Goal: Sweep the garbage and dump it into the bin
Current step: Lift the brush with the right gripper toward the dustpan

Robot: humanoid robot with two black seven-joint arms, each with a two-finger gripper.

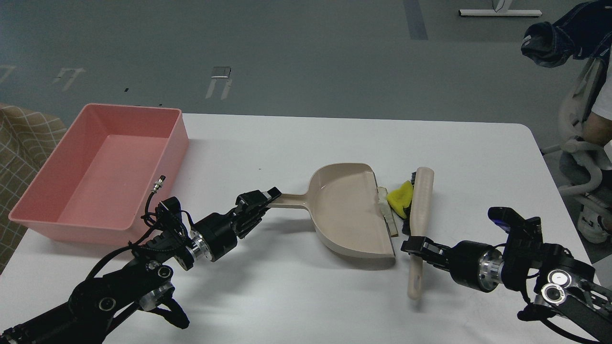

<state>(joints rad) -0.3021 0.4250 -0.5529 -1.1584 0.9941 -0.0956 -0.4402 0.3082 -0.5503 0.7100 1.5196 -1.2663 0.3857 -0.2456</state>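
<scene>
My left hand (268, 197) pinches the dustpan (351, 210) handle; my right hand (415, 247) grips the brush (420, 210). Two garbage pieces, one yellow lump (399, 197) and one pale slice (386, 210), sit at the pan's lip. A skewed stroke could flick them past it. One pink bin (103, 172) waits far left on the table (296, 296).

White tabletop (296, 143) with rounded corners, matte, evenly lit. Grey floor (306, 52) behind it, smooth, carrying pale tape marks (219, 83) and one dark stripe (415, 19). White furniture base (499, 12) at top edge. Beige checked fabric (24, 138) at left edge. White office chair (581, 157) at right edge, dark blue cloth (569, 36) above it.
</scene>
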